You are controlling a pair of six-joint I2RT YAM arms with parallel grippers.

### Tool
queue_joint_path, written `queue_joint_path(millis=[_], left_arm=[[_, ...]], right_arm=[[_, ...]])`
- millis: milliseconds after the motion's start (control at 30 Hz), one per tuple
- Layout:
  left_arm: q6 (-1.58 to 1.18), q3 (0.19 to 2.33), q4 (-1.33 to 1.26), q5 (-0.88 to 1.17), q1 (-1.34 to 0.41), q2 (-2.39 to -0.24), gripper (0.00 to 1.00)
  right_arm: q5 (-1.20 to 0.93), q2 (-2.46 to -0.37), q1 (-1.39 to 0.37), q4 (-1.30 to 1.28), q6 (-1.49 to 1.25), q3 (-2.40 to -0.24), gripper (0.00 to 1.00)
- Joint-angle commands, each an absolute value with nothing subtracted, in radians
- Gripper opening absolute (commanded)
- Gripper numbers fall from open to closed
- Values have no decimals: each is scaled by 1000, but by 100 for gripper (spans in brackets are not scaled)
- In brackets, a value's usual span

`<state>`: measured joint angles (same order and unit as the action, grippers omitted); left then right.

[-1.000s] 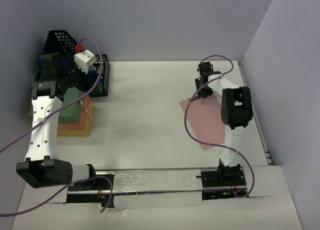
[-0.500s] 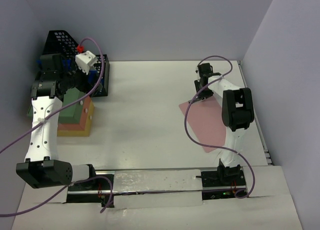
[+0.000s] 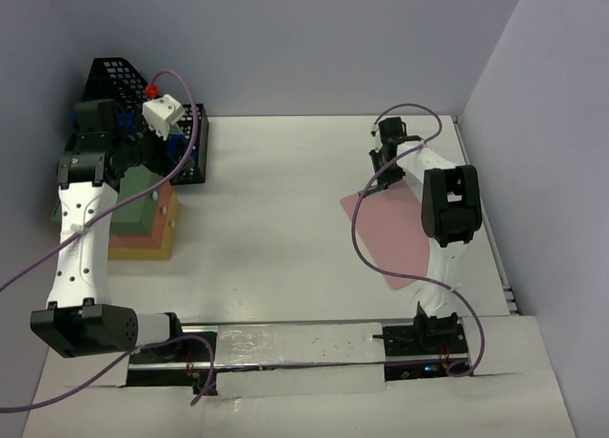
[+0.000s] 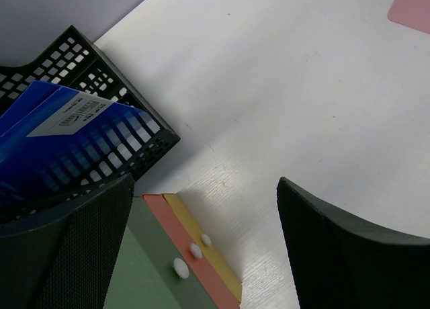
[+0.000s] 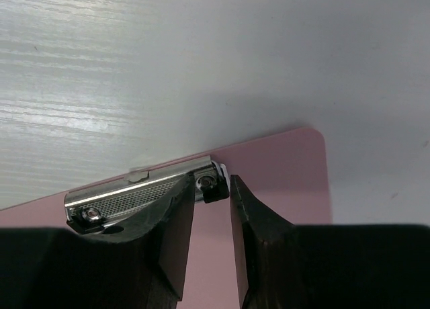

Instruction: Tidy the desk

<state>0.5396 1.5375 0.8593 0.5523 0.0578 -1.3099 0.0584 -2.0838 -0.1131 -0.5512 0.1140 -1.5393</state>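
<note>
Spreading white across the overhead view, the tabletop (image 3: 276, 228) carries a pink clipboard (image 3: 390, 246) at right beneath the right arm (image 3: 447, 205), and a black mesh basket (image 3: 114, 76) beside stacked drawers (image 3: 152, 236) at left. Left wrist: the left fingers (image 4: 80, 248) stand wide apart, empty, above basket, blue folder (image 4: 40, 121) and stack. Right wrist: the right fingers (image 5: 168, 255), nearly together, straddle the end of the metal clip (image 5: 127, 196); whether they pinch it is unclear.
</note>
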Motion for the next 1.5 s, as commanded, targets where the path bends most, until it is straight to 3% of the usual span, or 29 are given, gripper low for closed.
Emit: queue_joint_path(millis=[0, 233, 467, 633, 867, 1067, 1333, 1467], left_arm=[[543, 1586, 860, 566, 51, -1320, 93], [549, 1592, 865, 570, 48, -1324, 93], [552, 1595, 867, 569, 46, -1325, 93], [559, 1594, 875, 568, 41, -1328, 92], [568, 1585, 912, 569, 9, -1341, 90], [541, 1571, 936, 498, -154, -1396, 87], [303, 1615, 728, 638, -426, -1624, 87], [214, 1668, 529, 662, -525, -1775, 91]], right_arm=[[8, -2055, -107, -531, 129, -1525, 34], [-48, -2036, -87, -526, 144, -1477, 23], [-48, -2058, -79, -521, 153, -1487, 19], [-40, -2077, -78, -534, 161, -1529, 0], [-77, -1905, -94, -348, 188, -1369, 0], [-74, -1801, -108, -242, 186, -1283, 0], [-81, -1719, -138, -102, 135, -1157, 0], [-83, -1658, -172, -27, 120, -1078, 0]])
